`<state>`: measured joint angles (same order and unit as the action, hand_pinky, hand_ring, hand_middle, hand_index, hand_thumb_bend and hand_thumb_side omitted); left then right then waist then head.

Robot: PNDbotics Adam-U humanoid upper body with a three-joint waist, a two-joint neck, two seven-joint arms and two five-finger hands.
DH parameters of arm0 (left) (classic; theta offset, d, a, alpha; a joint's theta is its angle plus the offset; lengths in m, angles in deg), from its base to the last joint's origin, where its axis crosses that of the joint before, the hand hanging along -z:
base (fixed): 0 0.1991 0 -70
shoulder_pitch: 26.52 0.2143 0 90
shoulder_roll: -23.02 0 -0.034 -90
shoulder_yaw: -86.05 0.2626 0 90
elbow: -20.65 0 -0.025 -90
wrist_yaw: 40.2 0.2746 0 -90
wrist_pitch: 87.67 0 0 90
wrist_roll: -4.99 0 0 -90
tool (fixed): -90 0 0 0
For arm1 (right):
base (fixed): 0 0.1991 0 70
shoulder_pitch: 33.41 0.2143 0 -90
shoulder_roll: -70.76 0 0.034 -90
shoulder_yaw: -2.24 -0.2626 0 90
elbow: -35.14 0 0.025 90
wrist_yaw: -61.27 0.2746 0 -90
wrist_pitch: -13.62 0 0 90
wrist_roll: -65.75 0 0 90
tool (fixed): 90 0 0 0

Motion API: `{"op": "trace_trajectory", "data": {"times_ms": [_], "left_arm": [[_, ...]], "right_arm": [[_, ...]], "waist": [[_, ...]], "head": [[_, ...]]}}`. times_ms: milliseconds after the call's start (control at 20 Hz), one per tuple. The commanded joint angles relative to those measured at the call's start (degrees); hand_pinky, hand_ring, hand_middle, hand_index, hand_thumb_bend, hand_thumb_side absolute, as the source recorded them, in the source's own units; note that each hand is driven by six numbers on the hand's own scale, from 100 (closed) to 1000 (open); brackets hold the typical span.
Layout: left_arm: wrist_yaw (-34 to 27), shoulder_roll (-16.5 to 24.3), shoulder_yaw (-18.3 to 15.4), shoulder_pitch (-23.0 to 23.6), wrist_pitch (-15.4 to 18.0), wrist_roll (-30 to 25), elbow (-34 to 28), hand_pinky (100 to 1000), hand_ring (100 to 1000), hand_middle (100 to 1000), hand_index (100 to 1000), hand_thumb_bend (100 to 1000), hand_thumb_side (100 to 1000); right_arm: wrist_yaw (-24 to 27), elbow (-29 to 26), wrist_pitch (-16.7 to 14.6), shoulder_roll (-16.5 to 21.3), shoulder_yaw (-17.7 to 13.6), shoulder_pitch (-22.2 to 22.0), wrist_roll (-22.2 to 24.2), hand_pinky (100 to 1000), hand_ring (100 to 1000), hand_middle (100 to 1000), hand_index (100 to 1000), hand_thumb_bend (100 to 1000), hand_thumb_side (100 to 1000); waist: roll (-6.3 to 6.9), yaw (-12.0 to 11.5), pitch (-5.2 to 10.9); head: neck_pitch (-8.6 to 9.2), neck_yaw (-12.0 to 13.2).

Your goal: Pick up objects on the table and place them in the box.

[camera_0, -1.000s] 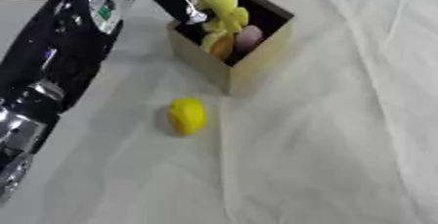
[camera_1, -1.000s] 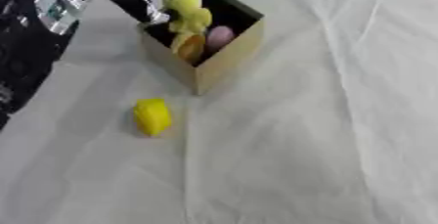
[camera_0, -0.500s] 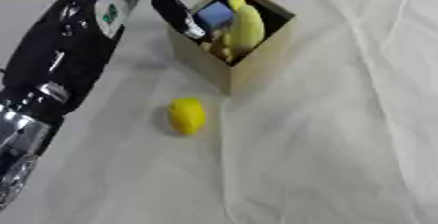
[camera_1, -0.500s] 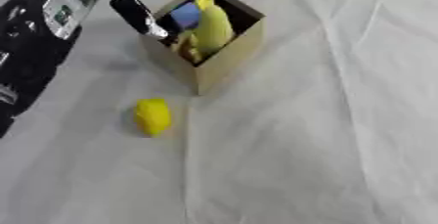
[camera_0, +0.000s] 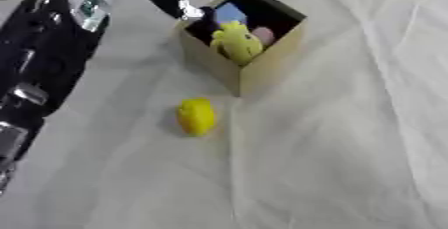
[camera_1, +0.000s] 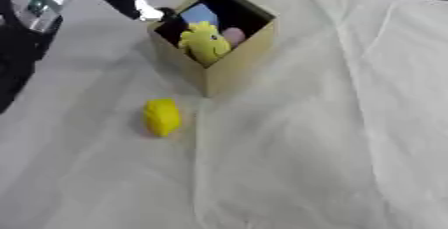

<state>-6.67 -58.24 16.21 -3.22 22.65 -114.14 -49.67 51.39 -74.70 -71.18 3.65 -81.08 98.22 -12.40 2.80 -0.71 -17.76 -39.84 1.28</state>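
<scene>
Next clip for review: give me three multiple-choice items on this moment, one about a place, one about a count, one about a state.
1. Where does the yellow plush toy lie?
A. In the cardboard box
B. On the cloth beside the box
C. In the left robot hand

2. How many loose objects lie on the white cloth outside the box?
A. None
B. One
C. Three

3. How does the box stand?
A. Closed with a lid
B. Flattened on the cloth
C. Open, upright with its opening facing up

Answers: 1 A, the plush sits inside the opening next to a pink thing and a blue thing. 2 B, only the yellow object lies on the cloth, in front of the box. 3 C, its dark inside and contents show from above, with the left robot hand at its far rim.
</scene>
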Motion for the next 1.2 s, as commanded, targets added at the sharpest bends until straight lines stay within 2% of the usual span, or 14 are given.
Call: {"op": "trace_trajectory", "data": {"times_ms": [50,300,550,850,1200], "left_arm": [[-6.1,7.2,3.4,2.5,-2.8,-1.3,-11.2,836,778,753,870,447,469],[-11.9,15.5,7.6,9.2,-6.8,-5.5,-24.7,830,773,746,855,451,494],[-14.8,19.5,10.6,11.2,-8.8,-11.4,-28.1,836,788,770,863,462,526],[-14.9,18.6,13.0,10.4,-9.1,-15.4,-25.6,841,798,788,887,475,528],[-9.5,13.3,14.9,8.6,-7.5,-15.0,-16.8,845,814,814,906,484,483]], "right_arm": [[-0.1,-0.5,0.0,2.0,-0.9,0.5,-0.4,878,768,645,829,100,508],[-0.2,-0.6,0.0,2.0,-1.0,0.5,-0.5,879,768,645,829,100,508],[-0.3,-0.7,0.0,1.8,-0.9,0.6,-0.5,879,768,644,829,100,511],[-0.4,-0.6,0.0,1.6,-0.9,0.6,-0.5,879,768,644,829,100,518],[-0.3,-0.5,0.0,1.2,-1.0,0.4,-0.5,879,767,643,829,100,524]], "waist": [[-0.16,-0.3,1.54],[-0.26,-0.6,1.34],[-0.39,-0.5,1.16],[-0.55,-0.3,0.97],[-0.68,0.1,0.79]], "head": [[-0.18,-0.7],[0.29,-1.2],[0.40,-0.9],[0.54,-0.5],[0.80,0.0]]}}
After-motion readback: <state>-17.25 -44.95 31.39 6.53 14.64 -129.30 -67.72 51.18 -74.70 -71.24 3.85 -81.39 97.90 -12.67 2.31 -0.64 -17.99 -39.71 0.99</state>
